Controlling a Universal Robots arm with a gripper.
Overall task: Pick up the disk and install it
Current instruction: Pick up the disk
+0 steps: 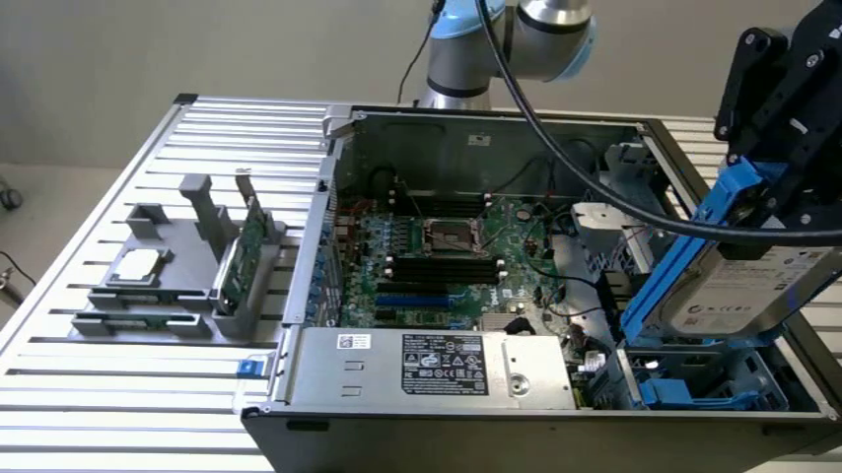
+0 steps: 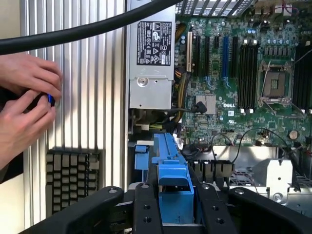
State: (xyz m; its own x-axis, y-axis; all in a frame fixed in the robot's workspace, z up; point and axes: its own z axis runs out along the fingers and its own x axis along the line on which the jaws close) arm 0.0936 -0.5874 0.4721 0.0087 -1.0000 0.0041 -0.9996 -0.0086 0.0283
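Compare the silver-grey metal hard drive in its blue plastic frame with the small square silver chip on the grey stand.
The hard drive is larger than the chip. The hard drive hangs tilted over the computer case, clamped by the gripper; the chip lies flat on its grey stand, untouched. The hard drive wears a blue frame and white label; the chip shows no frame. Both are silvery metal.

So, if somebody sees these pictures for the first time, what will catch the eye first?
First the disk, silver-grey in a blue carrier frame, held tilted by the pincer above the drive bay at the exterior view's right. Next the open computer case with its green motherboard exposed, on the slatted table. In the wrist view, a person's hands meet beside the case around something small and blue.
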